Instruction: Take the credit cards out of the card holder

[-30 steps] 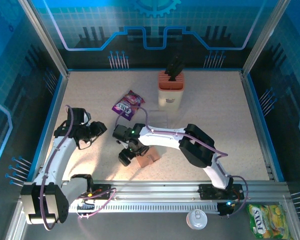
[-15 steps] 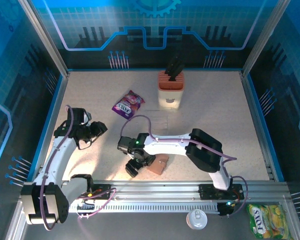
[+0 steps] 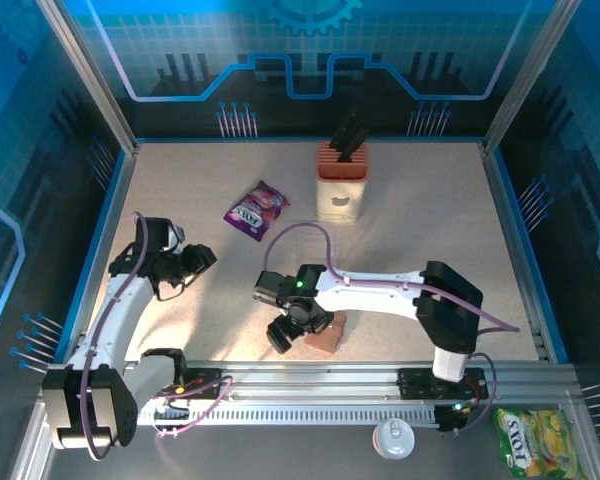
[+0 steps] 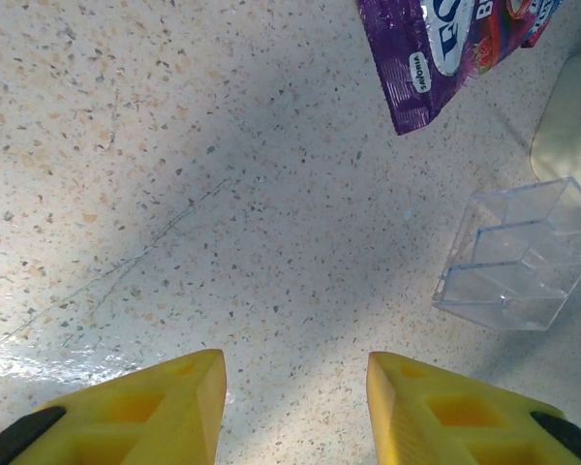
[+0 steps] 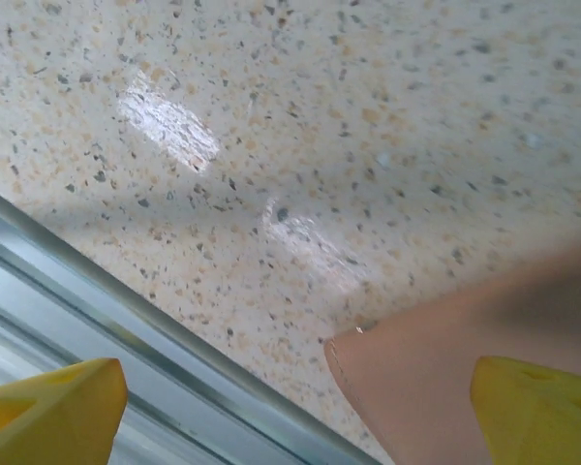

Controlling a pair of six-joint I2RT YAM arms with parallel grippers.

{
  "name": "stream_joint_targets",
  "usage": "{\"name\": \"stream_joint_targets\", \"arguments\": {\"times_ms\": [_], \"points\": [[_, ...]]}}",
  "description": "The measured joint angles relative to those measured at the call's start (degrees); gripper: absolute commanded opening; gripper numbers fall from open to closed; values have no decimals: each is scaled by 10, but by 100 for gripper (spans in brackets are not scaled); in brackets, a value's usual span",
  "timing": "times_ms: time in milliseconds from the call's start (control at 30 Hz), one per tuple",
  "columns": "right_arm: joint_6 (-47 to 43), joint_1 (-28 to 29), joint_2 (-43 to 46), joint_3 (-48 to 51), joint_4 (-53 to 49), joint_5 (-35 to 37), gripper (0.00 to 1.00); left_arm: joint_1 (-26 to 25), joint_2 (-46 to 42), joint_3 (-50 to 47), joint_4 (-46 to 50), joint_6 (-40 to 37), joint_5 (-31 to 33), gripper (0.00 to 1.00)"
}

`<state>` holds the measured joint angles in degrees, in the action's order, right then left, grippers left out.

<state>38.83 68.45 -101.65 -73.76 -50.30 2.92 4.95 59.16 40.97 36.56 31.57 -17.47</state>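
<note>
Lying between spread right claw (image 5: 295, 407) fingers, near front rail (image 5: 126, 334): card holder (image 5: 445, 387).

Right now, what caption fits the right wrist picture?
Open yellow fingers flank a corner of the brown card holder, beside the metal rail.

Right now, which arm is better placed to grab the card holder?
Right: the right gripper is open at the card holder, whose corner lies between its fingers. The left gripper is open farther left.

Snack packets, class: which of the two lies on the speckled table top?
The purple packet, left of the knife block. The yellow-green packet lies beyond the metal rail, at the near right corner.
</note>
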Motion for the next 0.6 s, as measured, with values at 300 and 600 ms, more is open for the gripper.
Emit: {"name": "stream_joint_targets", "arguments": {"times_ms": [300, 600], "points": [[253, -12, 50, 52, -26, 71, 98, 0, 8, -11, -19, 0, -13, 45], [412, -30, 53, 100, -4, 72, 100, 0, 12, -3, -5, -8, -23, 49]]}}
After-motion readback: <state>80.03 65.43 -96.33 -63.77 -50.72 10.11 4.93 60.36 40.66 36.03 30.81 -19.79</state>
